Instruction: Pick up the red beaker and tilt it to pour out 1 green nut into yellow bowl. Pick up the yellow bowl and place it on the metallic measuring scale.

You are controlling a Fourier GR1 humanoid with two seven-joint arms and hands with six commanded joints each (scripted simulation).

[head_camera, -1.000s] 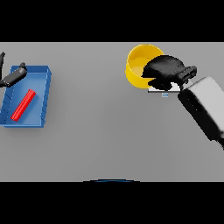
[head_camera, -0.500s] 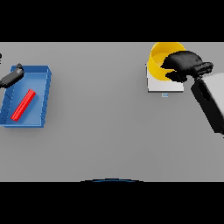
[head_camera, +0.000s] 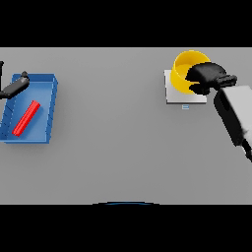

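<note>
Grey, matte and unmarked, the table [head_camera: 113, 147] fills the whole head view, and nothing of a room is seen beyond its edges. At about two o'clock from the middle of the table, the metallic measuring scale [head_camera: 183, 96] is seen as a pale square plate with a small bluish mark at its near edge. The yellow bowl [head_camera: 184, 68] is held over the far part of that plate, tilted so that its inside faces the viewer; whether it is touching the plate cannot be told. The right hand [head_camera: 207, 78] is clamped on the bowl's right rim, with dark fingers curled over the edge, and its white forearm runs off toward four o'clock.

At nine o'clock a blue tray [head_camera: 48, 112] is seen, with the red beaker [head_camera: 26, 118] lying flat inside it, slanted from seven toward one o'clock. The left hand [head_camera: 14, 87] is seen at the tray's far left corner, partly cut off by the edge of the view; how its fingers are set cannot be told. No green nut can be made out.

Compared with half a second ago, the bowl and the right hand have been kept over the scale with almost no shift. A second ago the bowl was held further left, only partly over the plate. The tray and beaker have not moved.
</note>
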